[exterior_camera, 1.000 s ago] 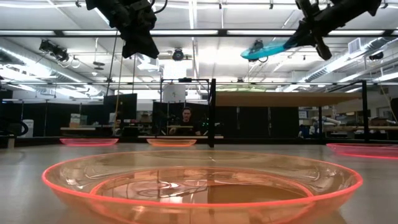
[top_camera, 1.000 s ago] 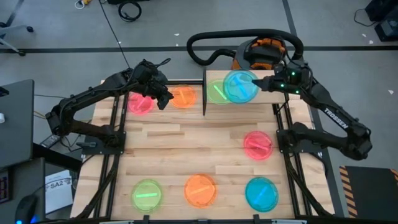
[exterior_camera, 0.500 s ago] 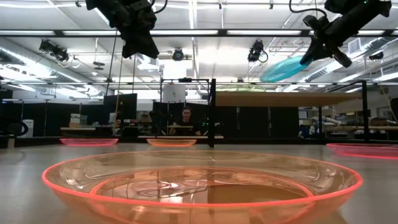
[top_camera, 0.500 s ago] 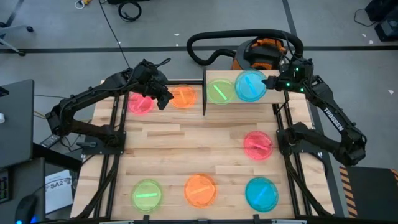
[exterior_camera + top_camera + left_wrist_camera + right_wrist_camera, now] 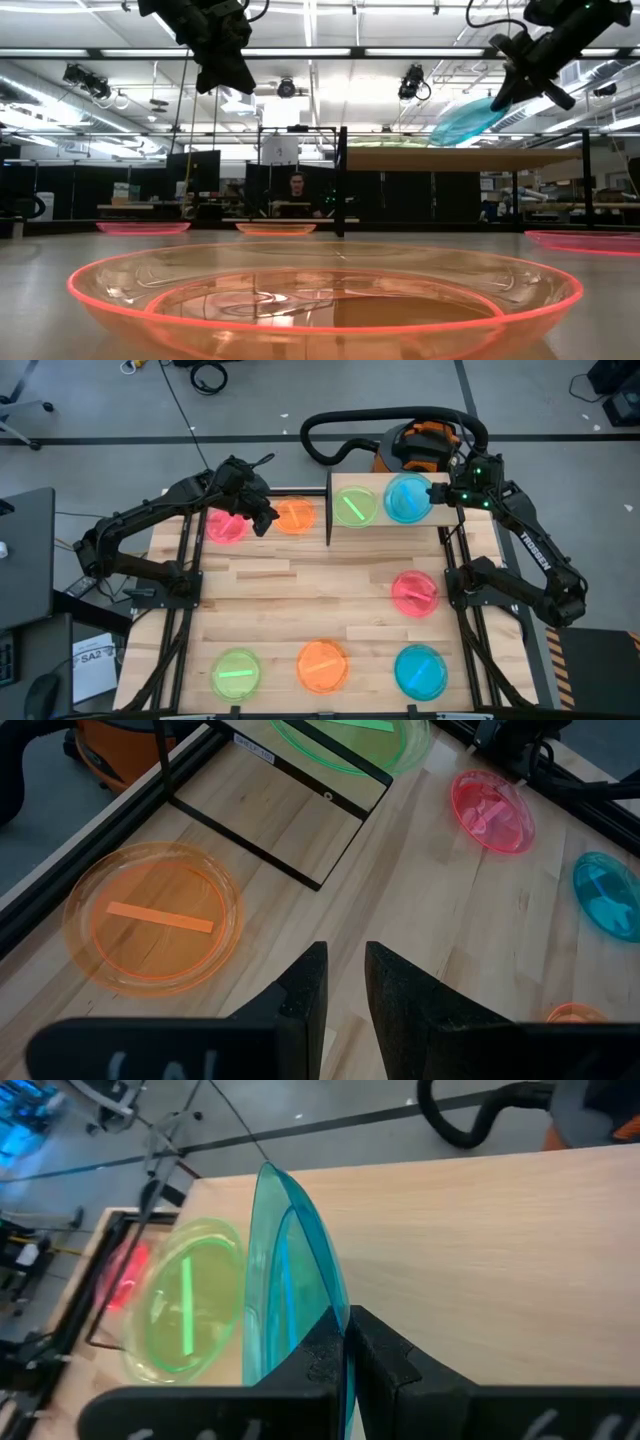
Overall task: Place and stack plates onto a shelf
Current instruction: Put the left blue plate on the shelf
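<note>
Look to the left first: your left gripper [image 5: 262,520] hangs in the air over the far left part of the tabletop [image 5: 300,595], between a pink plate [image 5: 225,525] and an orange plate [image 5: 294,516]; its jaws stand a little apart and hold nothing. Both of those plates lie flat on the wood.

Next comes the shelf [image 5: 455,512], at the far edge just right of the orange plate; a green plate [image 5: 354,506] lies flat on its left half. Over its right half your right gripper [image 5: 440,491] has its jaws closed on the rim of a blue plate [image 5: 407,497] (from the low view you can see this plate is tilted and up in the air, above the shelf board, not lying on it).

On the right side of the tabletop a second pink plate [image 5: 414,592] lies alone.

Along the near edge sit three more, from left to right: a second green plate [image 5: 236,673], a second orange plate [image 5: 322,665] and a second blue plate [image 5: 420,670]; they lie well apart from each other.
</note>
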Action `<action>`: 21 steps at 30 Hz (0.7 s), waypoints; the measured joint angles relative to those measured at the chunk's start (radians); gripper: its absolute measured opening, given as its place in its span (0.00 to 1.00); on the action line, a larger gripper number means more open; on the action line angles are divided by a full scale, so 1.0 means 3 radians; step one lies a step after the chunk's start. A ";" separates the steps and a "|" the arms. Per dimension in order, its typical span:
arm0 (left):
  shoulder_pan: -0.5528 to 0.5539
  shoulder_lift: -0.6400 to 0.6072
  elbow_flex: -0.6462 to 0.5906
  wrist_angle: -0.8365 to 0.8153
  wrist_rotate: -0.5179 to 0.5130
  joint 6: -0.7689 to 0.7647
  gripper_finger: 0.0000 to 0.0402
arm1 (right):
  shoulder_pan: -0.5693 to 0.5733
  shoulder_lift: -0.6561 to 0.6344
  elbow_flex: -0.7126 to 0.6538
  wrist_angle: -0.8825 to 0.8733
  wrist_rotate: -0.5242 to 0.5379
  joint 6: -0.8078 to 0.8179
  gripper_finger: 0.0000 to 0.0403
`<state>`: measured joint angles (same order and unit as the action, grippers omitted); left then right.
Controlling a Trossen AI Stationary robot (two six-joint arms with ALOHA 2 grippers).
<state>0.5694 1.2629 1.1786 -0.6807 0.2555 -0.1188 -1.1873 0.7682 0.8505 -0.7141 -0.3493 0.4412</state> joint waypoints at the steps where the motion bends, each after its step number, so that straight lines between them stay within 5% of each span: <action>1: 0.0000 0.0000 0.0000 0.0000 0.0001 0.0000 0.19 | 0.0003 0.0008 0.0001 -0.0015 0.0083 0.0000 0.05; 5: 0.0000 0.0000 0.0000 0.0001 0.0001 0.0000 0.19 | 0.0003 0.0065 0.0001 -0.0104 0.0482 -0.0001 0.05; 21: 0.0000 0.0000 0.0000 0.0001 0.0001 0.0000 0.19 | 0.0004 0.0123 0.0001 -0.0168 0.0466 0.0027 0.06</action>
<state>0.5694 1.2629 1.1787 -0.6804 0.2557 -0.1188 -1.1862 0.8051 0.8509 -0.7647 -0.2094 0.4492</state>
